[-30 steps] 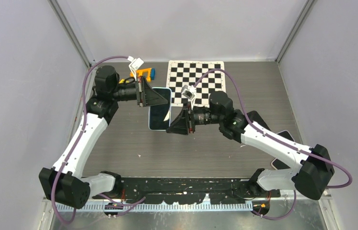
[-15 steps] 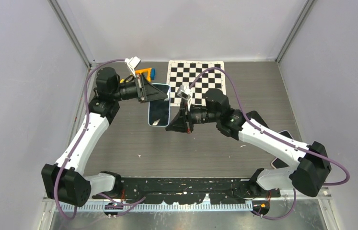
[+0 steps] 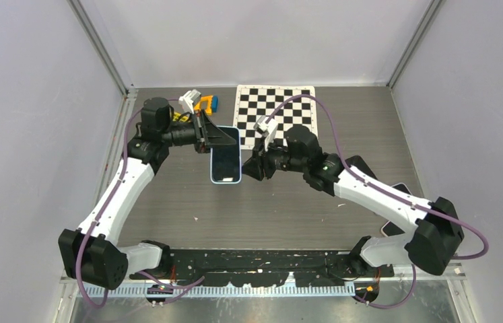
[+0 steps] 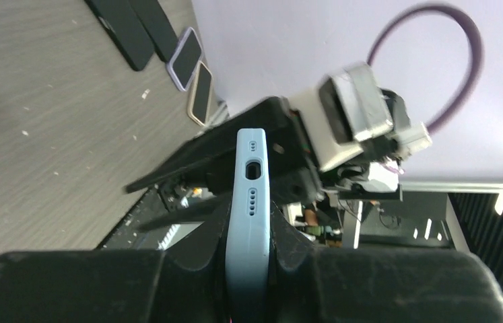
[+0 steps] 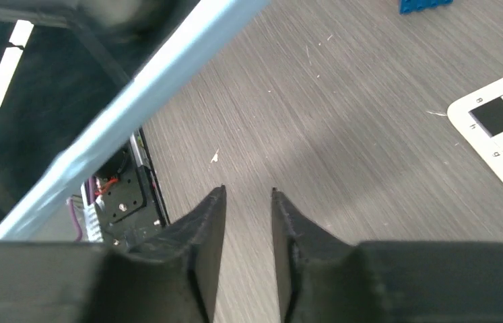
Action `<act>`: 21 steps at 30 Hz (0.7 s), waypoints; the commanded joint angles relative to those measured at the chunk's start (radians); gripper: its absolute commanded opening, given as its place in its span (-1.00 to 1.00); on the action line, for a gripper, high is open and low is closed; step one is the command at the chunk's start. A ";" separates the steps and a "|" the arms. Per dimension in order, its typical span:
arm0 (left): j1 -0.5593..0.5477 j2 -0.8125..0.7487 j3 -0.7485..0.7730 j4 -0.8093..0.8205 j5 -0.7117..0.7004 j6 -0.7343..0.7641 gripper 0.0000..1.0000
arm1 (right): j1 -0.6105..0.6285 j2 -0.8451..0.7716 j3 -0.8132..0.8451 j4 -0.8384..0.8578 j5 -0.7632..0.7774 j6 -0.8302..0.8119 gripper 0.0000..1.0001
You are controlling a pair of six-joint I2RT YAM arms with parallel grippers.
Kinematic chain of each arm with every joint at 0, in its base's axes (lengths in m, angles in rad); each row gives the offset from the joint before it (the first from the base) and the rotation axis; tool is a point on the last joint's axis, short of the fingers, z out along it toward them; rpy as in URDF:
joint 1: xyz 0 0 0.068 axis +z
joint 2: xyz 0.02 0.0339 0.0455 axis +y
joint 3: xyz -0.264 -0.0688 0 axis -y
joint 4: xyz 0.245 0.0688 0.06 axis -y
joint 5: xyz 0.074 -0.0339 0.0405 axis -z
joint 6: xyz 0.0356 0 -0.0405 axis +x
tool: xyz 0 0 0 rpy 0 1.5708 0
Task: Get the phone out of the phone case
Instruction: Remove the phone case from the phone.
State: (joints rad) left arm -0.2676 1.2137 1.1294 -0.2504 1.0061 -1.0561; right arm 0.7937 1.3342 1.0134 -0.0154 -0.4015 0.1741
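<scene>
1. While the left pincer (image 3: 227, 138) clenches the top end of the light-blue silicone phone case (image 3: 225, 182), the black-screened phone (image 3: 225, 161) sits seated inside it, screen up, mid-table, just left of the black-and-white checkerboard sheet (image 3: 275, 114). The right pincer (image 3: 248, 169) is just beside the case's right edge; contact unclear from the top view.
2. Left wrist: case pinched edge-on in the left pincer, port end facing the camera, grey wood-grain table (image 4: 46, 121) behind.
3. Right wrist: right pincer slightly parted, nothing in it. Case edge runs diagonally at upper left, apart from the tips.
</scene>
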 commanded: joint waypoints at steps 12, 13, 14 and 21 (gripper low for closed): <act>0.022 0.006 0.052 -0.008 -0.066 0.160 -1.00 | -0.010 -0.114 -0.112 0.268 -0.136 0.454 0.42; 0.022 0.007 0.049 -0.007 -0.066 0.159 -1.00 | -0.010 -0.110 -0.112 0.275 -0.127 0.465 0.42; 0.022 0.005 0.047 -0.007 -0.066 0.160 -1.00 | -0.010 -0.102 -0.111 0.277 -0.120 0.478 0.42; 0.022 -0.008 0.023 -0.022 -0.083 0.184 -1.00 | -0.013 -0.070 -0.084 0.235 0.075 0.601 0.45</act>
State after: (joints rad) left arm -0.2398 1.2240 1.1294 -0.2966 0.9245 -0.9054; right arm 0.7815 1.2575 0.8825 0.1577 -0.4606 0.6483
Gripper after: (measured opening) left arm 0.172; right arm 0.721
